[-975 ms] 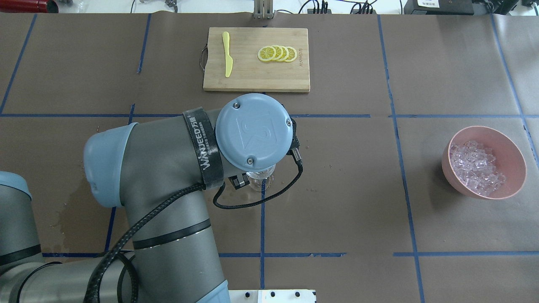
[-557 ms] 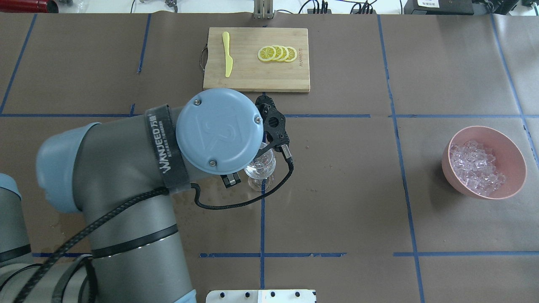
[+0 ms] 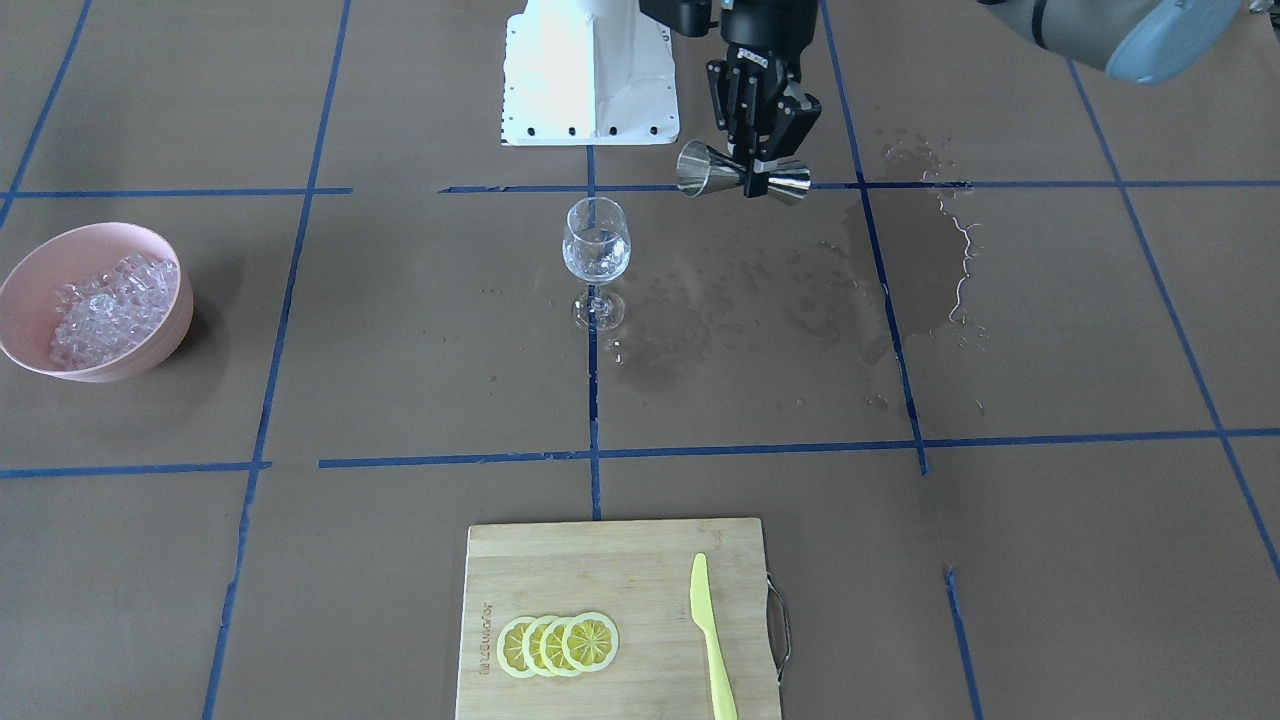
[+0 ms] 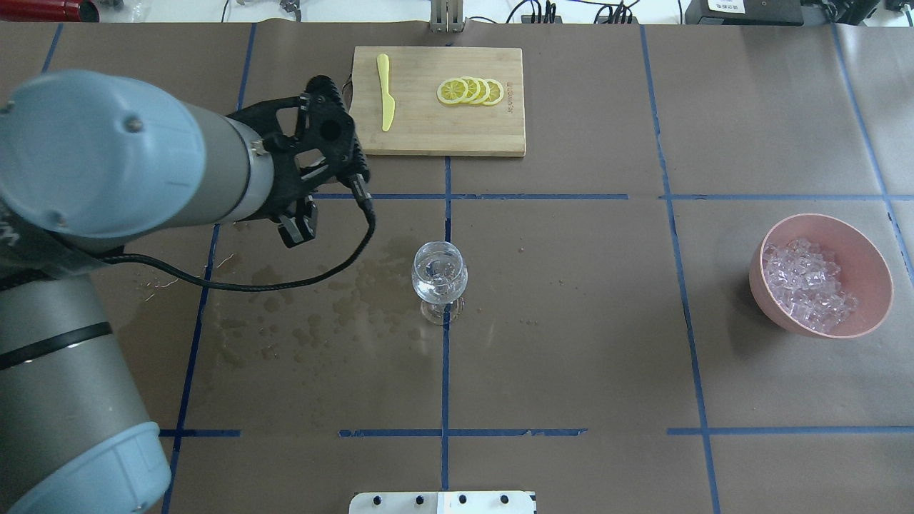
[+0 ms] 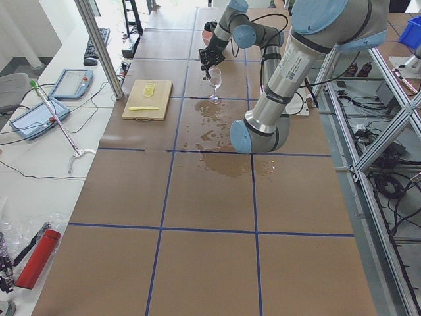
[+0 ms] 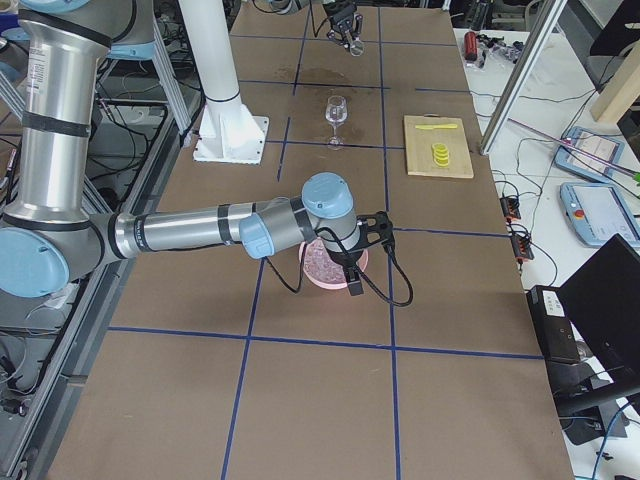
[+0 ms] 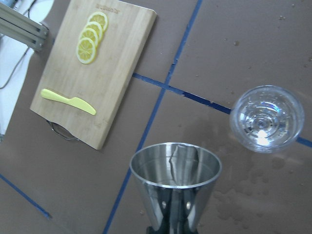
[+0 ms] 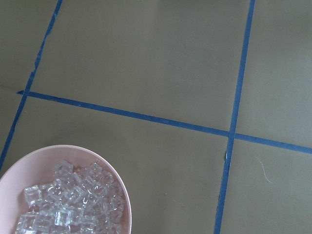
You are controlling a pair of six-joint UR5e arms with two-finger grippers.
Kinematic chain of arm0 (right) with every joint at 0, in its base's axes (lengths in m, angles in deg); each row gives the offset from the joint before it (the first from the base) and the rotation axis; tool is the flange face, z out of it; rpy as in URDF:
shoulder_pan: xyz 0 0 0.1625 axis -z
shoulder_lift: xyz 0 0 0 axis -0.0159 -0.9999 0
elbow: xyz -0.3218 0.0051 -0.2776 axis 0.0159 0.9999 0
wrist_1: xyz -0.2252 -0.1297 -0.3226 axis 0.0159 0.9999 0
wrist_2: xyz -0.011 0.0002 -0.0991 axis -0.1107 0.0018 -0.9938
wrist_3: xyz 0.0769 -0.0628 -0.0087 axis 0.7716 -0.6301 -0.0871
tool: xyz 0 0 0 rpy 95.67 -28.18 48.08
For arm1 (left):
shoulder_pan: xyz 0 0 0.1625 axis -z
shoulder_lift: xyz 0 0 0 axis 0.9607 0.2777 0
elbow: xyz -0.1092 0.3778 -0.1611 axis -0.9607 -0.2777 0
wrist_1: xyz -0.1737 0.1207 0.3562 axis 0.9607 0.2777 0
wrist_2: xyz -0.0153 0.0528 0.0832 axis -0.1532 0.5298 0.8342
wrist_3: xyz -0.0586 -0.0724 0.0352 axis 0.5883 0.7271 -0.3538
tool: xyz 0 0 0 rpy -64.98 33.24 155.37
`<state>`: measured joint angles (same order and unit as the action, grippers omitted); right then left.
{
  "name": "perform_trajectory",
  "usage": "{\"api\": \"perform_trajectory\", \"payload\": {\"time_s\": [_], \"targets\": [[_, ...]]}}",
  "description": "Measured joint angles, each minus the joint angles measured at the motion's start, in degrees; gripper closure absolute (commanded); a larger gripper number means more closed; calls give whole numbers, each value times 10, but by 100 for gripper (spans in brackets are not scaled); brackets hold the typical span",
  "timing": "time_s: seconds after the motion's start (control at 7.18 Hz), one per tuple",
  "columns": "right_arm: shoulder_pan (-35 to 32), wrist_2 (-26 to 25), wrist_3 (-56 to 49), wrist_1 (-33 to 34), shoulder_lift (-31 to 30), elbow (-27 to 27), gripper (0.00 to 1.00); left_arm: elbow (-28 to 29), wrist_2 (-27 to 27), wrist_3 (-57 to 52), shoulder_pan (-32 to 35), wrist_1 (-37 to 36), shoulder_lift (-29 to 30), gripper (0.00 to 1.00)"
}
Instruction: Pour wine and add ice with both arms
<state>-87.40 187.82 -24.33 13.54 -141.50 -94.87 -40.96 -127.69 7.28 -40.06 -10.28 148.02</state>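
Observation:
A clear wine glass (image 3: 596,245) (image 4: 440,275) stands upright mid-table with a little colourless wine (image 3: 596,264) in its bowl. My left gripper (image 3: 762,178) hangs left of the glass and a little toward the cutting board. It is shut on the waist of a steel jigger (image 3: 745,172) (image 7: 175,180), which lies level with its mouth toward the glass. The ice (image 4: 807,280) (image 8: 73,207) is heaped in a pink bowl (image 4: 875,285) far to the right. My right gripper (image 6: 352,275) shows only in the exterior right view, near that bowl; it is open.
A bamboo cutting board (image 4: 428,135) at the far edge carries lemon slices (image 4: 471,91) and a yellow knife (image 4: 385,93). Wet spill patches (image 3: 900,270) (image 4: 285,314) darken the paper left of the glass. The white base plate (image 3: 590,70) sits at the robot's side.
My left arm has swung away from above the wine glass toward the overhead view's left and far side, taking the jigger with it. The glass now stands uncovered.

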Motion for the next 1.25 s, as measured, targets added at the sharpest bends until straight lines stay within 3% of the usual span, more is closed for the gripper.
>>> {"api": "perform_trajectory", "payload": {"time_s": [0.42, 0.7, 0.97, 1.25], "targets": [[0, 0, 0, 0, -1, 0, 0, -40, -18, 14, 21, 227, -170, 100], [0, 0, 0, 0, -3, -1, 0, -39, -27, 87, 25, 445, -319, 100], [0, 0, -1, 0, -4, -1, 0, 18, 4, 170, 26, 739, -474, 100], [0, 0, -1, -1, -4, -2, 0, 137, 98, 256, 22, 970, -527, 100]]}}
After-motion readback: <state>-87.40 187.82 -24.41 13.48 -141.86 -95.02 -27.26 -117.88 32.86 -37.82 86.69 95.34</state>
